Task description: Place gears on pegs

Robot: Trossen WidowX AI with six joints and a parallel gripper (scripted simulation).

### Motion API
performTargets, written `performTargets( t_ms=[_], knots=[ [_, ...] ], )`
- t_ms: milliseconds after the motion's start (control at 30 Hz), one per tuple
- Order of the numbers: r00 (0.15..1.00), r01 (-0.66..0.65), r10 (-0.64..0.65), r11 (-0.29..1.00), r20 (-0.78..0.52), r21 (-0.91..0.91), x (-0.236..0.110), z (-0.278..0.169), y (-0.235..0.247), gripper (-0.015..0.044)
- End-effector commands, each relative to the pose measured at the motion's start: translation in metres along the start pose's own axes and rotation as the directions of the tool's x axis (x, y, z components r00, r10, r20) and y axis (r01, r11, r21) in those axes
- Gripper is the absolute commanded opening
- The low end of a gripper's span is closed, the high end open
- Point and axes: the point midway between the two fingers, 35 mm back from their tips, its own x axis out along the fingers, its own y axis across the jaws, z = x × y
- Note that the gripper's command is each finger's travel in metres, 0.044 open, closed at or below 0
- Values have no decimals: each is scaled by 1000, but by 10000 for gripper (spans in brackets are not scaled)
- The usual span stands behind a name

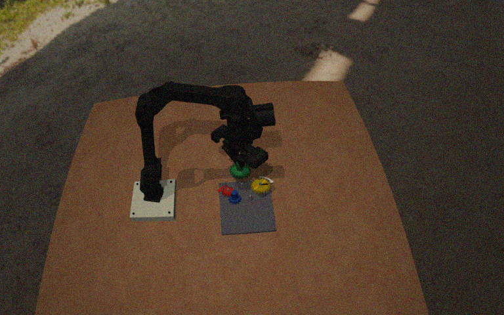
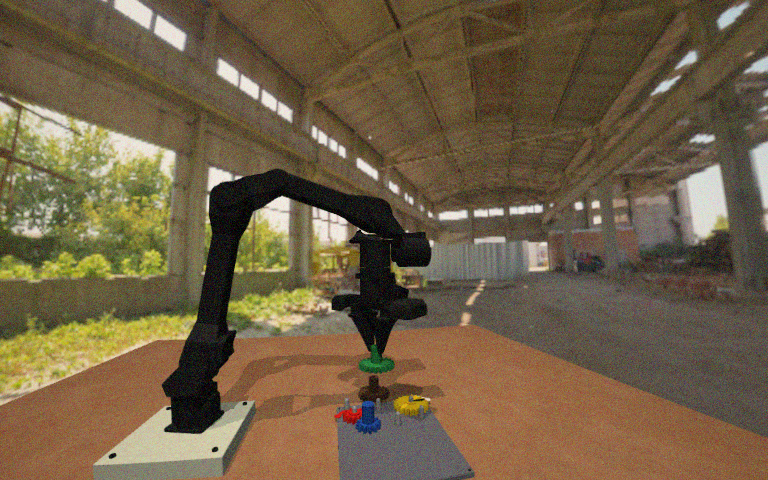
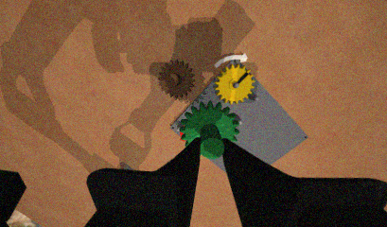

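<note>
Closest to me, the grey board (image 1: 247,218) (image 2: 397,455) (image 3: 271,137) lies flat on the brown worktop (image 1: 192,265) (image 2: 287,440) (image 3: 323,57), with the arm's pale base plate (image 1: 168,215) (image 2: 138,462) off to one side, apart from it. On the board stands the blue gear (image 1: 235,200) (image 2: 368,424), its knob upright, right beside the red gear (image 1: 227,191) (image 2: 350,416) (image 3: 183,136); I can't make out whether it sits fully down. A short bare peg (image 1: 250,197) (image 2: 398,419) pokes up between the blue gear and the yellow gear (image 1: 260,188) (image 2: 410,406) (image 3: 228,90), whose black stripe I can see, with the white arrow (image 1: 269,180) (image 3: 231,59) curving alongside. Past the board, the brown gear (image 2: 372,393) (image 3: 181,88) stands on the worktop, knob up, near the board's edge. And there, up in the air, hangs the green gear (image 1: 239,172) (image 2: 376,365) (image 3: 219,113), directly below the gripper (image 1: 241,163) (image 2: 377,350) (image 3: 210,142), which is clamped on its knob. The gear's disc looks roughly level, touching neither worktop nor board. Over it all bends the black arm (image 1: 198,93) (image 2: 317,193), and farther back runs a pale corrugated fence (image 2: 477,260)
</note>
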Motion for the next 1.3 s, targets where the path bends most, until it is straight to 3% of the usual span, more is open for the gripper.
performTargets(
  t_ms=[0,800,1267],
  knots=[
    [1000,4,-4,1000,-1,-3,6,-2,-12,0],
    [1000,8,-8,1000,4,-27,29,-15,-57,0],
    [1000,6,-8,950,4,312,28,-15,-57,0]
  ],
)
